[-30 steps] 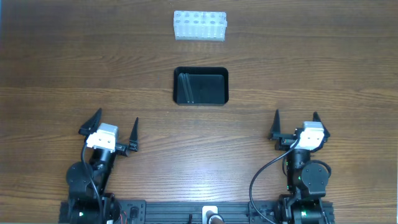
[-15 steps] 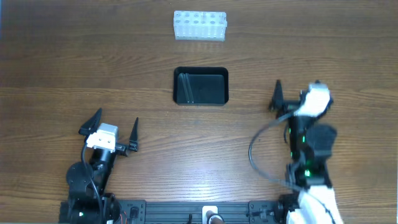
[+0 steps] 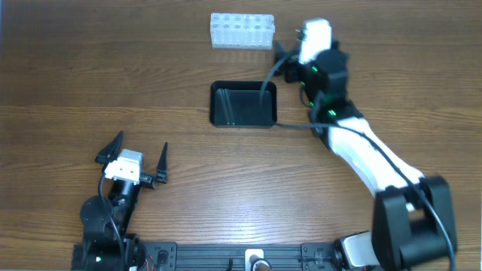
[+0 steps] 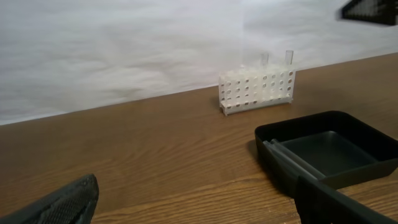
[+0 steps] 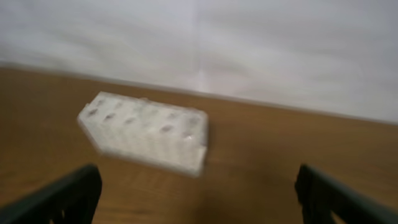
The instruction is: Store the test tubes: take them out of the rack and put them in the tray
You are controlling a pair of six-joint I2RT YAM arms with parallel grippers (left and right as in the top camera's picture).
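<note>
While my right gripper (image 5: 196, 199) hangs open and empty, the rack (image 5: 146, 134) stands ahead of my fingers (image 5: 62, 193), test tubes (image 4: 289, 56) upright in it. Approach step; next, line up over one tube and pinch.

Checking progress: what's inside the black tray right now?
Clear test tubes lie along one wall of the tray; exact count is unclear. The right arm's cable crosses one corner.

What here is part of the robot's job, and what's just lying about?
Job: rack; standing tubes in it; black tray; stored tubes lying in the tray.
Just there: wooden table; white wall.
</note>
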